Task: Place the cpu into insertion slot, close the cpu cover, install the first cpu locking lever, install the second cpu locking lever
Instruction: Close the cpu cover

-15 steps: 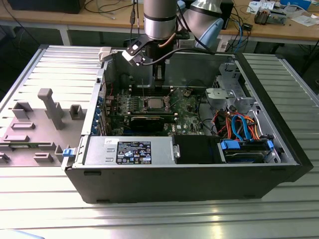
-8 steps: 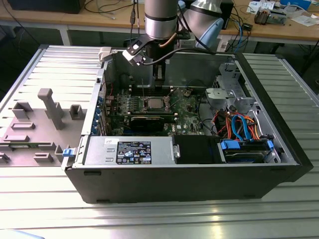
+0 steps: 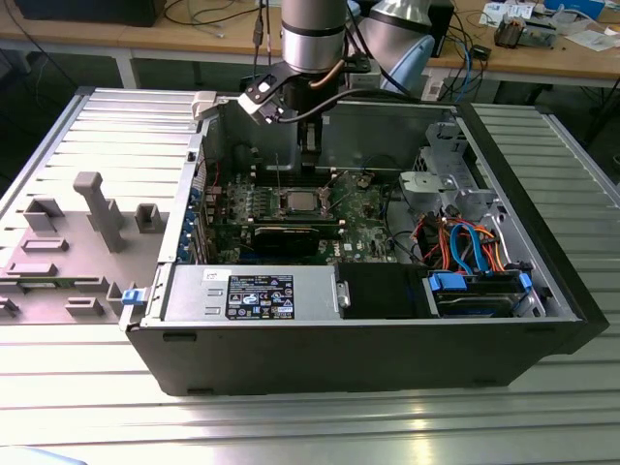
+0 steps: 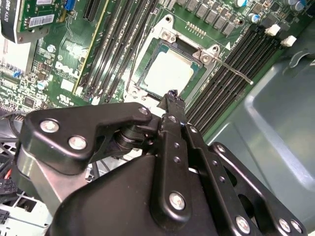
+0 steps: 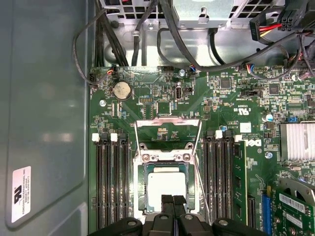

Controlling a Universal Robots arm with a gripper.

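cpu (image 5: 167, 184) seated in slot (image 5: 140, 187), mid-case (image 3: 339, 358). cover (image 5: 168, 121) stands raised, open. One lever (image 4: 236, 72) sticks out free of the slot. hand (image 5: 173, 199) pressed together, nothing pinched, tips over the cpu's edge in both wrist views. Exterior view: hand at 12 o'clock of cpu, case on surface (image 3: 291, 426), grey fixture (image 3: 97, 208) at its 9 o'clock.

I have the arm (image 3: 314, 34) hanging straight down in the exterior view, wrist vertical, gripper (image 3: 309, 147) pointing downward; in both wrist views its two fingers (image 5: 167, 204) lie pressed together tip to tip
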